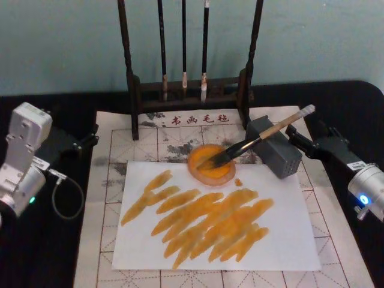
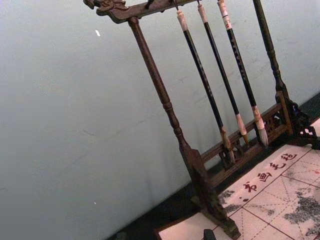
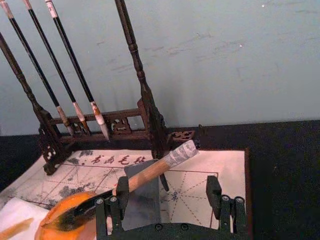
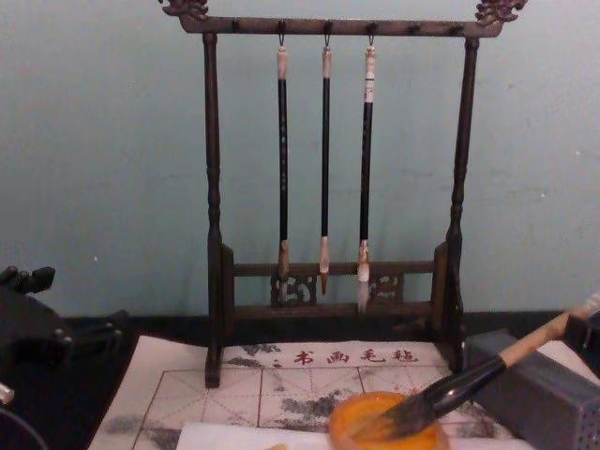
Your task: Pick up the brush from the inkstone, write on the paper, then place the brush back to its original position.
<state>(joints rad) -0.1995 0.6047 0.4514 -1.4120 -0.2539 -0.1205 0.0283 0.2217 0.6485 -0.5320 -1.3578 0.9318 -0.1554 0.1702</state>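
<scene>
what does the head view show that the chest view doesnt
Only the head view shows in full: the white paper with its orange strokes, and both pincers, the left pincer parked at the mat's left edge, the right pincer open to the right of the grey block.

Only the chest view: the top bar of the brush rack, with the three thin brushes hanging from it.

Both: the brush with its bristles in the inkstone and its handle across the grey block, and the printed mat.
</scene>
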